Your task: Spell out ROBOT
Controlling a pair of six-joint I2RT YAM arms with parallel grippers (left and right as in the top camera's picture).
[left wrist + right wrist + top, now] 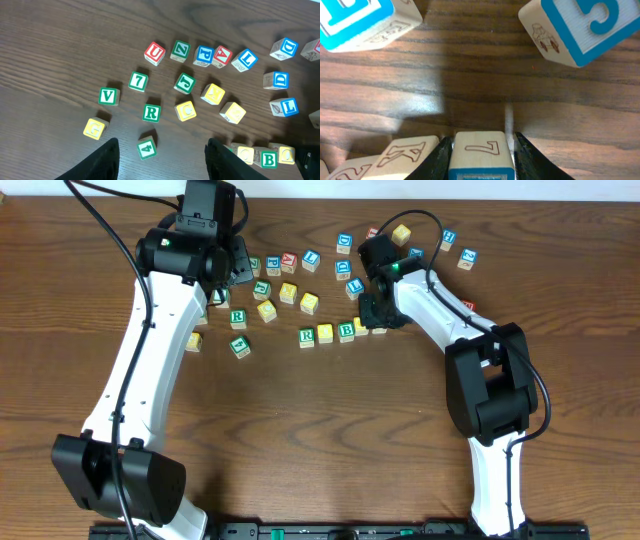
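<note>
Blue-framed cube [481,156] sits between fingers [437,160] of the right tool [482,139], grip unclear, two blue cubes [580,30] ahead; left tool [162,144] open, empty.

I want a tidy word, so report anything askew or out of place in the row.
In the overhead view, the row of R, yellow cube and B slants slightly, drifting away from the robot toward the right gripper. The blue-framed cube between its fingers looks square. Nothing looks damaged.

- R cube [306,336], plain cube [325,333] and B cube [346,331] lie in a left-to-right row.
- At the row's right end, the end cube [481,152] sits between the right gripper's [482,136] fingers.
- Loose cubes [288,293] lie scattered farther back.
</note>
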